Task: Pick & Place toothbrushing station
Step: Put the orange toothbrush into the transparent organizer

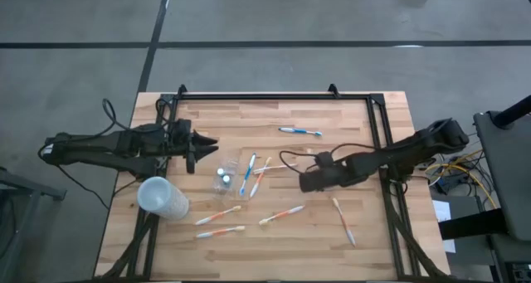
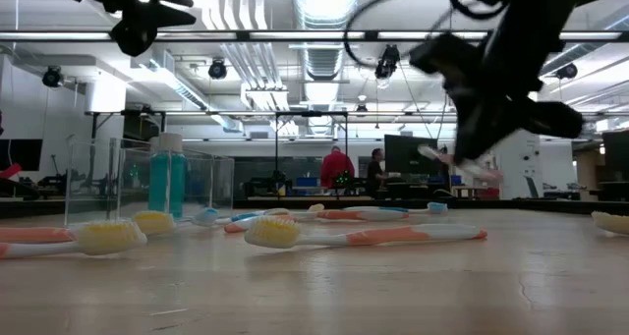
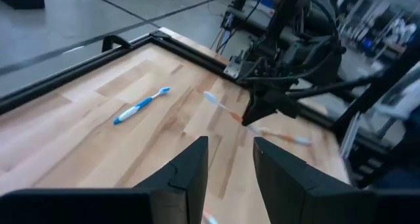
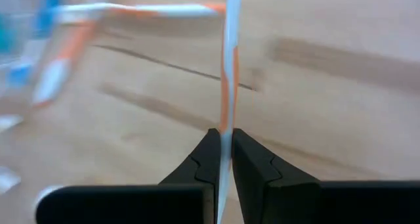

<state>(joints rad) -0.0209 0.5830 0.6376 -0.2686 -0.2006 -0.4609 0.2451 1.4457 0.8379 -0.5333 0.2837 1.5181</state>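
Observation:
A small clear tumbler stands left of the table's middle, and two blue bottles stand upright in it. Several white-orange and white-blue toothbrushes lie flat around it, such as a blue one at the far side and an orange one nearer the front. My right gripper is right of the tumbler, shut on a white-orange toothbrush. My left gripper hangs open and empty over the table's left part, above the wood. My right gripper pinches the white-orange toothbrush's handle between its two fingertips. The fingers slant down from the table's right side. The brush sticks out forward past the fingertips, along the fingers. In the low view the toothbrush hangs tilted, clear of the table.
A larger frosted cup stands upright near the front left corner. A black frame rail runs along the table's far edge and down both sides. Bare wood shows at the far left and the near right.

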